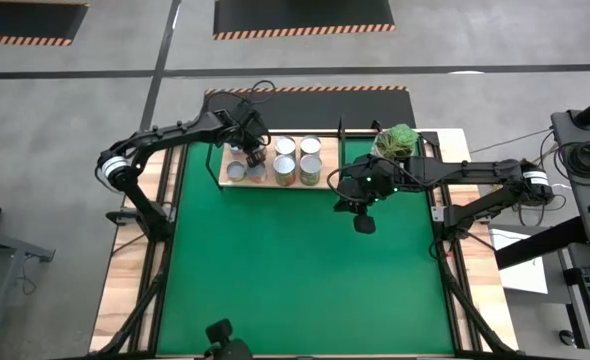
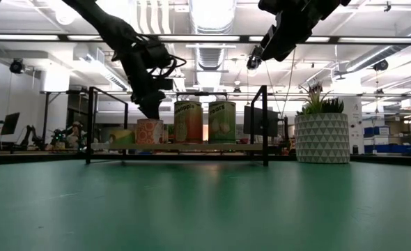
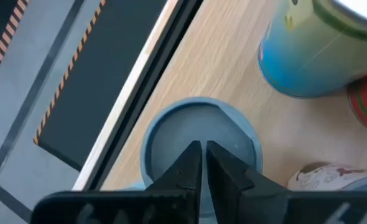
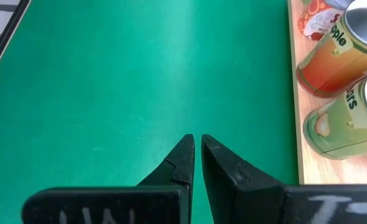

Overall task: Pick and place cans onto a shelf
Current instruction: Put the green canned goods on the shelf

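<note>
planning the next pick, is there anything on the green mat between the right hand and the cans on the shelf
Nothing visible does. The right hand, shut and empty, hangs over bare green mat; the cans stand just past the shelf edge. The potted plant sits off to the side, by the shelf's end.

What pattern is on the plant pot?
White with a grey triangle pattern on the plant pot, clearest in the low view.

My right gripper [image 4: 196, 155] hangs closed over bare green mat [image 4: 127, 81]; shelf [image 4: 298, 134] edge alongside carries an orange can [image 4: 336, 59] and a green can [image 4: 348, 124].
</note>
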Motion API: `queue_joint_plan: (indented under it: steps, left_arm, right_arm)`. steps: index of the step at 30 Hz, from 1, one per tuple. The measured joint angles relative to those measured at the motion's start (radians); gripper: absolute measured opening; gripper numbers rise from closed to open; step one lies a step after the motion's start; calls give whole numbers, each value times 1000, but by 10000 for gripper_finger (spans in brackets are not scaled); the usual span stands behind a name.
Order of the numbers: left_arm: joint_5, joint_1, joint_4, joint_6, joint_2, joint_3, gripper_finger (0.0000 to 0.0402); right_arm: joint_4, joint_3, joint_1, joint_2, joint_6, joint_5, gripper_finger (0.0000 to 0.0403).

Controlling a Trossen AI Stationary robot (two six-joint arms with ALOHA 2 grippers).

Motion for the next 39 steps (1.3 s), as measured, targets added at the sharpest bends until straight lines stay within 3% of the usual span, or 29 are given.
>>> queue_joint_plan:
  steps: [19, 39]
  left_arm:
    - [19, -50, -94, -159, 0, 14, 1]
    - [19, -55, -111, -168, -18, 29, 0]
  right_arm:
    - [17, -5, 0, 0, -1, 0, 18]
    - [19, -7, 0, 0, -48, 0, 18]
